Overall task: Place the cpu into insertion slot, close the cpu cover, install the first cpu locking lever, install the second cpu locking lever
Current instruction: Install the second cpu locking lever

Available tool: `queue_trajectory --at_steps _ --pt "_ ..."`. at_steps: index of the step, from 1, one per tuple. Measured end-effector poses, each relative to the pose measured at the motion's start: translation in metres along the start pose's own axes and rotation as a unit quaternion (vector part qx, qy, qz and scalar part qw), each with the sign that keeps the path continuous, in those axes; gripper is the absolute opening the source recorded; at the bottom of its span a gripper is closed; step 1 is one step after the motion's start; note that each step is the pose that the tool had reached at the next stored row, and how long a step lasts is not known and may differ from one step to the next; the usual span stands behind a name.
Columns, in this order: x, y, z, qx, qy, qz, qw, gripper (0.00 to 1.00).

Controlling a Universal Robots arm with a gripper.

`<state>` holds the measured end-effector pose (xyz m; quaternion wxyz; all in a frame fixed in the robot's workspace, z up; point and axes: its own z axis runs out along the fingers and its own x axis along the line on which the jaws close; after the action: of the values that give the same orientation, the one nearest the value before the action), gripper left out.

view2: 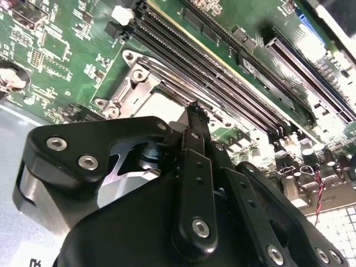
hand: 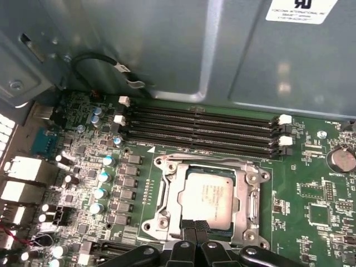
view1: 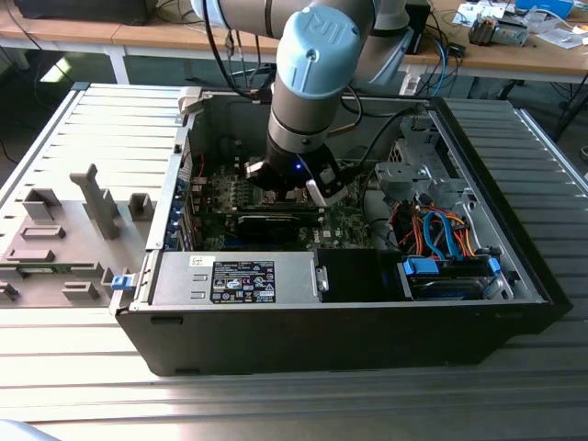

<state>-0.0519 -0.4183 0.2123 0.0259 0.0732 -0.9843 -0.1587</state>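
1. The case (view1: 514, 303) lies on its side with the top open; the arm (view1: 312, 83) reaches down through that opening to the board (hand: 311, 189).
2. The socket frame (hand: 253, 214) is the landmark. The chip (hand: 208, 196) sits inside it, its top bare.
3. 4 long memory slots (hand: 200, 129) lie just beside 1 edge of the socket frame, low and flat.
4. Beyond those slots a grey metal wall (hand: 167, 50) rises, closing that side.
5. A loose black cable (hand: 105, 61) hangs against the wall, near the slots' end.
6. Small round capacitors (hand: 103, 177) stand along another side of the socket frame.
7. The gripper (hand: 194, 225) hangs over the frame's near edge.
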Motion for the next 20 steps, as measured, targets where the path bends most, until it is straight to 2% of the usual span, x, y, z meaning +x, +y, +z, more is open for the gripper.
queue_trajectory --at_steps 3,5,7,9,10,14,15,16,17,20 --pt "-0.004 -0.0005 -0.0003 -0.0003 0.0017 0.001 1.0 0.11" --pt "-0.0088 -0.0012 -0.0007 -0.0007 0.004 0.001 0.99999 0.11" --pt "-0.0183 -0.0025 -0.0014 -0.0014 0.0089 0.003 0.99996 0.11" --pt "-0.0246 -0.0034 -0.0019 -0.0019 0.0116 0.004 0.99992 0.11" --pt "-0.0325 -0.0044 -0.0025 -0.0024 0.0151 0.005 0.99987 0.11" --pt "-0.0449 -0.006 -0.0033 -0.0033 0.0202 0.007 0.99977 0.11" --pt "-0.0459 -0.0057 -0.0039 -0.002 0.0206 0.007 0.99976 0.11" --pt "-0.0465 -0.0049 -0.0051 0.0023 0.0213 0.007 0.99974 0.11" --pt "-0.0472 -0.0001 -0.0054 0.0093 0.0221 0.008 0.99968 0.11" --pt "-0.0494 0.0137 -0.0021 0.019 0.0234 0.009 0.9995 0.11"
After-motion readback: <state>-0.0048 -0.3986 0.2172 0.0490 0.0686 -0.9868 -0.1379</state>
